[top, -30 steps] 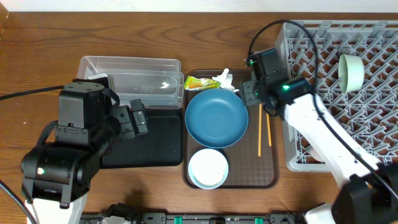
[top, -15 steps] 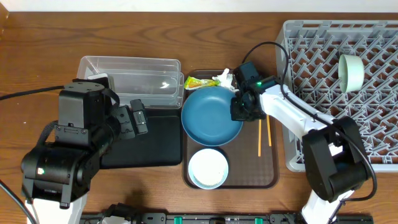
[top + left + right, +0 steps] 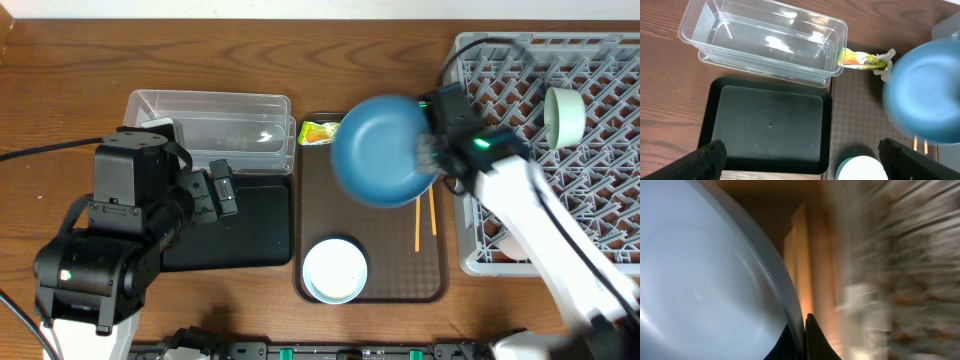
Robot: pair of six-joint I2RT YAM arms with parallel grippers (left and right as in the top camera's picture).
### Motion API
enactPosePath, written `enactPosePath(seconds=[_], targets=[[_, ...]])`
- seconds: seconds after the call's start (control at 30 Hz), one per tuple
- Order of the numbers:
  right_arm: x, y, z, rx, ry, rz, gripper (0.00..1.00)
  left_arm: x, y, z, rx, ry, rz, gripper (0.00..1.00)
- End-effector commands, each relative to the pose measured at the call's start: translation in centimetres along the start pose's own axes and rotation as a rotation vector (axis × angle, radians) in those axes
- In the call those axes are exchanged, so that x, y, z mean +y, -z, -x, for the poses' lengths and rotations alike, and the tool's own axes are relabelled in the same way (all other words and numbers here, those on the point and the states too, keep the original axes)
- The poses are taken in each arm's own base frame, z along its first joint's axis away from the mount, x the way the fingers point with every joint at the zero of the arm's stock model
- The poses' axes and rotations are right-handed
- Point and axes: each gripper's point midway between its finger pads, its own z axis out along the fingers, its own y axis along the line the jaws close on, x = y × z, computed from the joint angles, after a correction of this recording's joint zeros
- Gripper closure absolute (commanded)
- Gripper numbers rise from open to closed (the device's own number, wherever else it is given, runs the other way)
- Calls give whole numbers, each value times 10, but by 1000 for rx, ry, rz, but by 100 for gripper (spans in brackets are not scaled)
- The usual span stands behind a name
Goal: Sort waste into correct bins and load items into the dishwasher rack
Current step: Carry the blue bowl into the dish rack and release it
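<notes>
So, biggest first. One grey dishwasher rack (image 3: 590,190) sat at the far right, already holding one pale-green bowl (image 3: 565,115) on edge between the pegs, which I'd guess keep it upright. One brown serving tray (image 3: 375,290) lay mid-table as the staging spot.

Two bins sat left of it: the clear tub (image 3: 210,120) far, the black tray (image 3: 250,240) near, both looking empty.

The blue bowl (image 3: 385,150) was off the tray, tilted, over its far end beside the rack. The right gripper (image 3: 432,152) had its jaws pinching the bowl's right rim; the wrist view showed the rim running into the fingertips. An edge grip likely suits slotting it between the pegs.

The left gripper (image 3: 801,144) hung over the black tray with jaws spread wide, holding nothing, probably parked clear of the right arm.

One white bowl (image 3: 334,270) sat at the tray's near end. That made three bowls total.

Two chopsticks (image 3: 425,222) lay side by side on the tray's right. One yellow-green wrapper (image 3: 318,132) and one tissue (image 3: 886,62) sat at its far-left corner, next to the tub.

Couldn't make out the pink cup or any rice grains.
</notes>
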Motion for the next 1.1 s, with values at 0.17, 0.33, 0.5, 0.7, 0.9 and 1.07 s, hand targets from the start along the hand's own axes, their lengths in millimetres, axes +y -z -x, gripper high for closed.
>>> enactPosePath(seconds=[0.17,0.33,0.5,0.7,0.9,1.07], targets=[[-185,168,73,-638,-344,-863,99,2,3,3,-13,2,11,0],[-252,190,67,-616,-461,-1122,98,2,3,3,-13,2,11,0],[-310,165,57,-522,-550,-1157,99,2,3,3,-13,2,11,0],[-354,125,43,-367,-540,-1221,99,2,3,3,-13,2,11,0],[-364,75,65,-222,-305,-1258,99,2,3,3,-13,2,11,0],[-357,49,96,-178,-102,-1289,99,2,3,3,-13,2,11,0]])
